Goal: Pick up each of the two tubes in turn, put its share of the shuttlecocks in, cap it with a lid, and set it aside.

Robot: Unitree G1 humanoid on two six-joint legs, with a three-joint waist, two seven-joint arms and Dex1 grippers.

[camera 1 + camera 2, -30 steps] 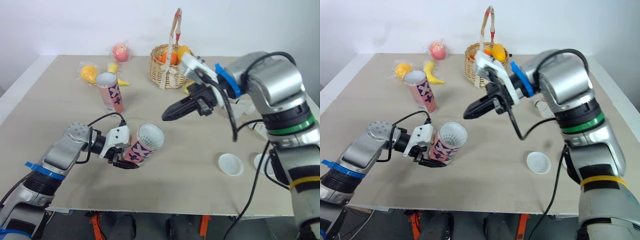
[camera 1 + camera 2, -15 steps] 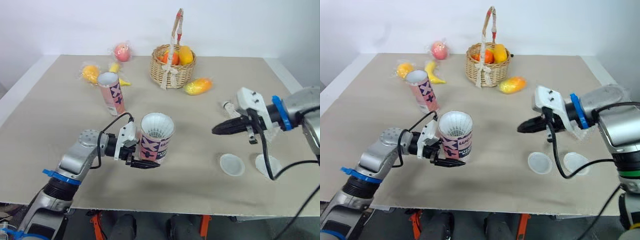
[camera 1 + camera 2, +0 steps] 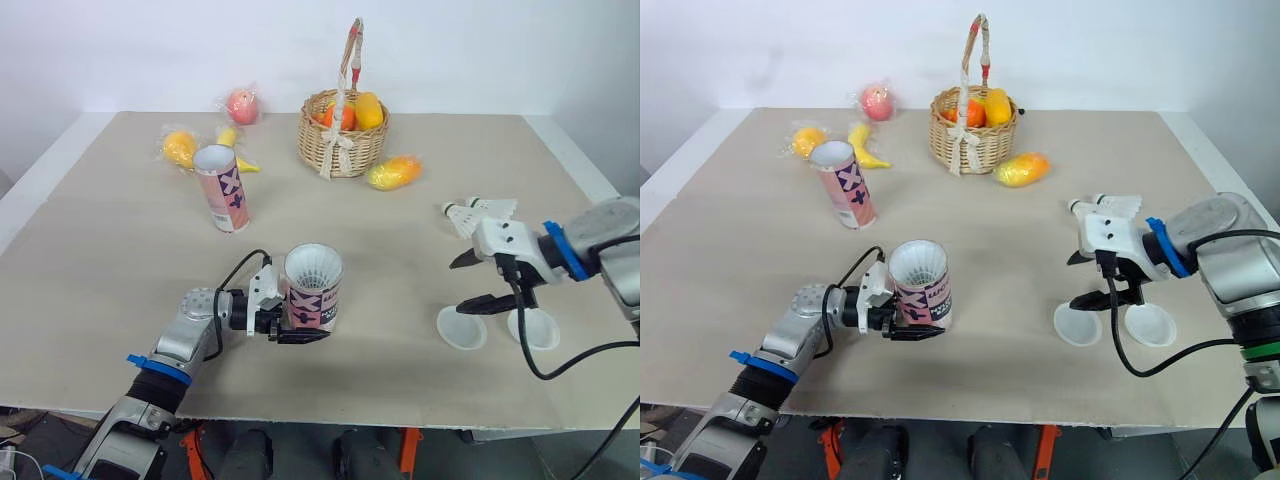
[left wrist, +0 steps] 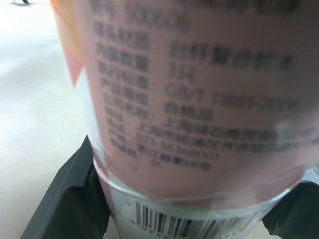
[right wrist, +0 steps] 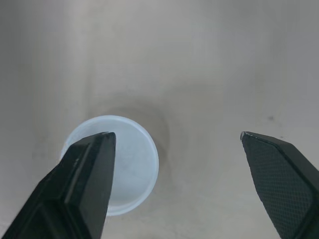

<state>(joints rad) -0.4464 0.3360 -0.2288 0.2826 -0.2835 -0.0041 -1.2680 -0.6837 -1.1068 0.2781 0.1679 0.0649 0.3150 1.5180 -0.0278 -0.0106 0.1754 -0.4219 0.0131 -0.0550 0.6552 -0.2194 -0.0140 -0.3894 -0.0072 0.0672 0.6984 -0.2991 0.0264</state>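
Note:
A pink tube (image 3: 312,290) stands upright near the table's front middle, with white shuttlecock feathers showing in its open top. My left gripper (image 3: 290,325) is shut on the tube's lower part; in the left wrist view the tube (image 4: 199,99) sits between the black fingers (image 4: 70,199). A second pink tube (image 3: 222,188) stands open at the back left. My right gripper (image 3: 463,285) hangs open over the right side, just above a white lid (image 5: 129,164). Two lids (image 3: 461,327) (image 3: 533,330) lie side by side there. A loose shuttlecock (image 3: 478,212) lies behind the right gripper.
A wicker basket (image 3: 343,125) of fruit stands at the back middle, with a mango (image 3: 393,172) beside it. A bagged peach (image 3: 240,103), an orange (image 3: 180,147) and a banana (image 3: 235,150) lie at the back left. The table's front edge runs just below the lids.
My right gripper swung from above the tube to the right, came down over the lids and opened. The left arm turned the tilted tube upright and moved it to the right.

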